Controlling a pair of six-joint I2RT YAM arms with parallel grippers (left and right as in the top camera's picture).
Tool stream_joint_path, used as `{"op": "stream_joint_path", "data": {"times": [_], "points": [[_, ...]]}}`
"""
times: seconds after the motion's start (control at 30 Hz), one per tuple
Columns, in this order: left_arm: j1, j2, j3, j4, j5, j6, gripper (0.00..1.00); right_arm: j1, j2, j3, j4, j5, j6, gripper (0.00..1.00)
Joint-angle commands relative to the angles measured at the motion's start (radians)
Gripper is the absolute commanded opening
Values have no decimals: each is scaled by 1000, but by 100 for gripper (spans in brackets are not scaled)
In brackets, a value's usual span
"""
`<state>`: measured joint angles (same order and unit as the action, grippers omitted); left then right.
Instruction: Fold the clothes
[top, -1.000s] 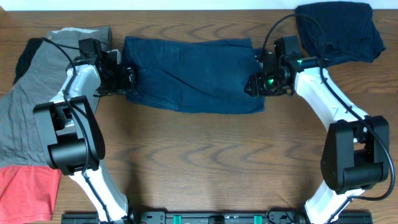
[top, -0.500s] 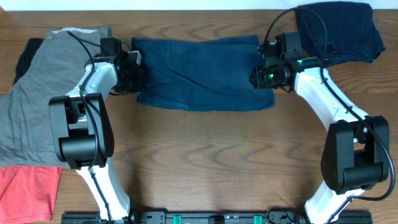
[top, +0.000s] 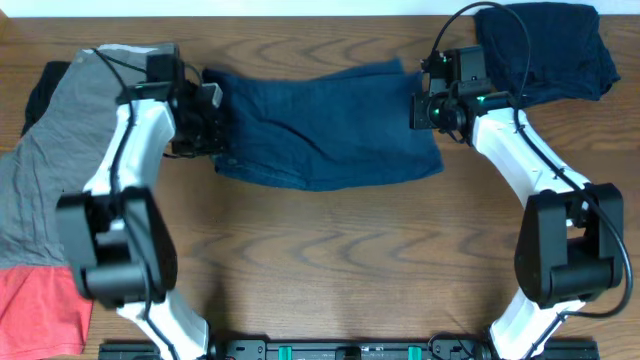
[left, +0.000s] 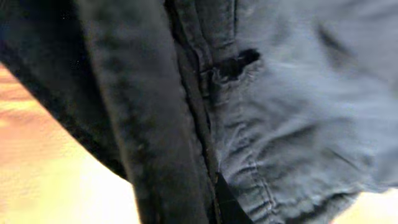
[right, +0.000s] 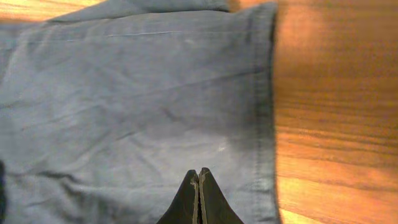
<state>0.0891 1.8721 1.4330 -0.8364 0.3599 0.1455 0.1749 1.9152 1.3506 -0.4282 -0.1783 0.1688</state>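
Dark navy shorts (top: 320, 125) lie spread across the middle of the table in the overhead view. My left gripper (top: 220, 125) is at their left end, shut on the thick waistband (left: 143, 124). That waistband fills the left wrist view and hides all but a dark sliver of one finger (left: 231, 208). My right gripper (top: 425, 108) is at the shorts' right end, and its jaws (right: 199, 172) are pressed shut. The tips hover over the flat cloth (right: 124, 106) just inside the right hem (right: 266, 112), and no fold shows between them.
A grey garment (top: 60, 160) lies at the left over something black (top: 40, 90). A coral-red garment (top: 40, 310) sits at the front left corner. Another dark navy garment (top: 545, 45) is bunched at the back right. Bare wood (top: 330, 260) shows in front of the shorts.
Both grippers have closed. The left one took hold of the shorts' left end and rose. The shorts have shifted and their front edge now bows.
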Motion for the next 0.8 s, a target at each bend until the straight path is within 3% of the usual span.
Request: {"op": "stream_joint_path", "data": {"times": [0.0,0.27,0.77], "points": [[16,-93,24,-35,-6,47,6,-3,62,-3,2,5,26,1],[13,-194,45,-91,-4,87,6,6,135,-3,20,-48,40,1],[-94,-195,45,-109,-26,108,6,53,135,-3,96,-153,31,1]]}}
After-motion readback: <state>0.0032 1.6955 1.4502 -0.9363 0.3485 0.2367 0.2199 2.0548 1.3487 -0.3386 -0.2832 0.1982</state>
